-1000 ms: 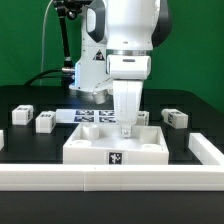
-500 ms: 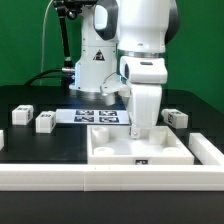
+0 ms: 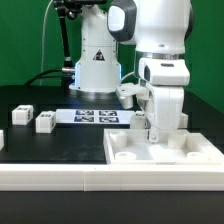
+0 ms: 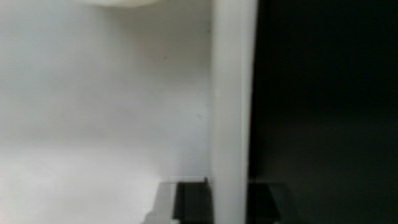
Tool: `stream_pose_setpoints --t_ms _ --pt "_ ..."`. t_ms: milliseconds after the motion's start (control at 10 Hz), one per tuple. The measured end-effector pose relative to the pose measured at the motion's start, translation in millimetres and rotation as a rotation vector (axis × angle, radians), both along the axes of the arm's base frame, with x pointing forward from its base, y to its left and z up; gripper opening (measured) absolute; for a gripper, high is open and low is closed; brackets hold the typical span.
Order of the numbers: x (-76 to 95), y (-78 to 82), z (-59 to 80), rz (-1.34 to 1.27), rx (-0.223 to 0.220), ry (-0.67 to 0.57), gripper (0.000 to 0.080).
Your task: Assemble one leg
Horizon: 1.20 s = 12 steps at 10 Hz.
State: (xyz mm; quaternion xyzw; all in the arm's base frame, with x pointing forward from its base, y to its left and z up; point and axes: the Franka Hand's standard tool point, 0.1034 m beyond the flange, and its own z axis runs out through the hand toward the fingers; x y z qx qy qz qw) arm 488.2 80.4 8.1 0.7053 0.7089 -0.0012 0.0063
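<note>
We see the tabletop (image 3: 128, 155) has slid across the surface (image 3: 60, 140) toward the exterior view's right; our end effector (image 3: 155, 134), gripping its rim, has travelled along with it.

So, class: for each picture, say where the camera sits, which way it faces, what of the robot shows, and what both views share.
Exterior view: off the arm, low across the black table, facing the robot's base; it shows the arm and the gripper at the tabletop.
Wrist view: on the wrist, looking down along the gripper; only its fingertips show, astride the tabletop's rim.
Shared: the gripper, the tabletop's rim and the black table.
</note>
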Motion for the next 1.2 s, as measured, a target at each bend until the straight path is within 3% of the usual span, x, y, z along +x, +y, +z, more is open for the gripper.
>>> stream_pose_setpoints --t_ms 300,400,500,700,800,1200 --pt "0.1 -0.2 -0.1 -0.016 0.0 -0.001 0.006" --pt "0.1 -0.2 -0.1 -0.017 0.0 -0.001 0.0248" --pt "0.1 -0.2 -0.1 -0.017 0.0 -0.001 0.0248" --pt "0.1 -0.3 -0.1 -0.017 0.0 -0.001 0.0601" --pt "0.1 -0.3 -0.1 -0.017 0.0 -0.001 0.0634" --pt "-0.1 0.0 1.8 -0.029 0.0 -0.002 0.0649"
